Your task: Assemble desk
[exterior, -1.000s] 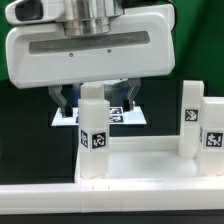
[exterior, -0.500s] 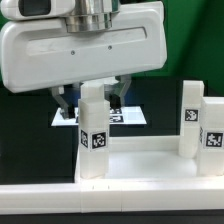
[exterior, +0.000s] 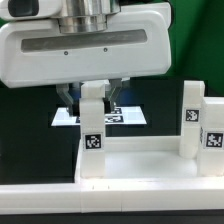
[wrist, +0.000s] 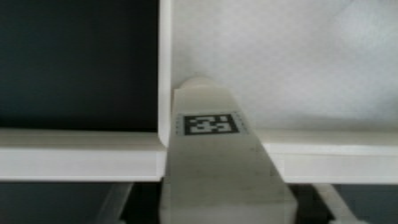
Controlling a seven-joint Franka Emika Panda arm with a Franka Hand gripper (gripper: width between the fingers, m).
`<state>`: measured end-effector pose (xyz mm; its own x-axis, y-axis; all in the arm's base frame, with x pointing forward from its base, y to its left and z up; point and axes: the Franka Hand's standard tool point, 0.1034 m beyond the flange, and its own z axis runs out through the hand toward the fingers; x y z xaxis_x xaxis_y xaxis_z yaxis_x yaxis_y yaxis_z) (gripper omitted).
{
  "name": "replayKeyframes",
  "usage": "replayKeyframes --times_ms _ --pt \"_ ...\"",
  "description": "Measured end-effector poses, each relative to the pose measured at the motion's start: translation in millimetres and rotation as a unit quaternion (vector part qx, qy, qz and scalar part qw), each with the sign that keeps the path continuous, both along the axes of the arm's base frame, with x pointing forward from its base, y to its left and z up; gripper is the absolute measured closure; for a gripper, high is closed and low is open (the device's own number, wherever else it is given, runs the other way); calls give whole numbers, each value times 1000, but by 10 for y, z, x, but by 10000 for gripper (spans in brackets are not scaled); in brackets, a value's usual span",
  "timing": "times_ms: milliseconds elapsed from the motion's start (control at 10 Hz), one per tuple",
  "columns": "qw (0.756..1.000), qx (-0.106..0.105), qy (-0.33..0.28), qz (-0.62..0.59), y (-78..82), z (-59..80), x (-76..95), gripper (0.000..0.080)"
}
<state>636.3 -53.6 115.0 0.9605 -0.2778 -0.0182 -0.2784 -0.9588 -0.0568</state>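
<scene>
Looking down, we see the two-finger metal gripper (exterior: pixel 92 96) straddling a blocky square white plastic leg (exterior: pixel 93 125) directly beneath it, fingers closed against its sides. The leg stands upright on the smooth, rimmed white plastic tabletop (exterior: pixel 140 160), bearing a black-and-white tag (wrist: pixel 212 124).

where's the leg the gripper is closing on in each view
Exterior view: the leg stands upright left of centre, under the gripper, its tag facing the camera.
Wrist view: the same leg fills the centre, seen from above.
Shared landmark: the white tabletop rim beside that leg.
</scene>
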Motion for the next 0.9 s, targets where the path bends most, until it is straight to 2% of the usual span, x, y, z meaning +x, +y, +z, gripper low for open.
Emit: replayKeyframes --times_ms 200,400,600,800,900 --pt "983 9 27 -181 24 9 -4 509" --pt "936 14 44 -349 66 5 17 509" --pt "906 20 47 -421 76 -2 20 509" --pt "904 18 46 -424 77 -5 21 509" --pt "920 19 43 -390 80 -7 22 424"
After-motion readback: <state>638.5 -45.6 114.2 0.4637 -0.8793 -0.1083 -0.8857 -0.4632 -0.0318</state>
